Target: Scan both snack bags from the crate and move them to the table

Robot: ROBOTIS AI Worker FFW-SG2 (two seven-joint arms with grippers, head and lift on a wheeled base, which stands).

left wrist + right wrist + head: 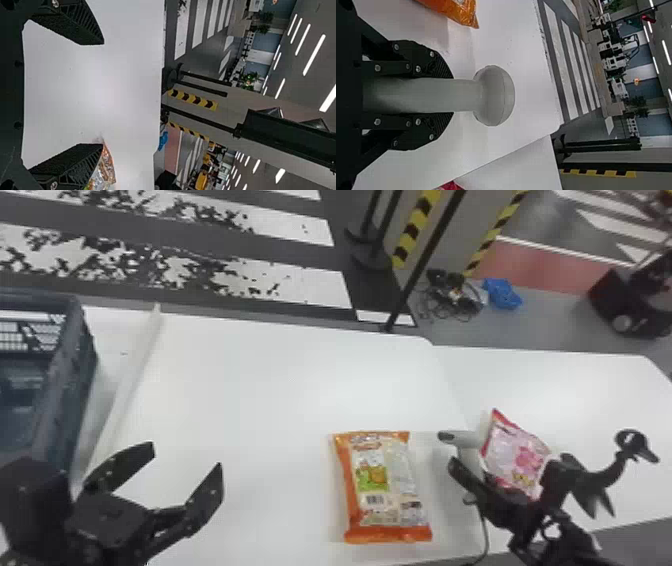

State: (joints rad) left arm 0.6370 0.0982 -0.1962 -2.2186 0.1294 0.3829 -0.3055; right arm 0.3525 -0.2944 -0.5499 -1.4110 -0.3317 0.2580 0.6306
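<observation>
On white tables (275, 380) — 2 bags (382, 485) | striped floor (295, 285) | left gripper (186, 456): jaws wide, empty | right gripper (475, 484): jaws clamping scanner (494, 95)

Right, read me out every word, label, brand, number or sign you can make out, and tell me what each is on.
No text here can be read.
Orange snack bag: print and a barcode, too small and blurred.
Pink snack bag: yellow lettering, too blurred.
Scanner: no lettering can be made out.
Yellow-and-black striped band: stripes, no words that I can make out.
</observation>
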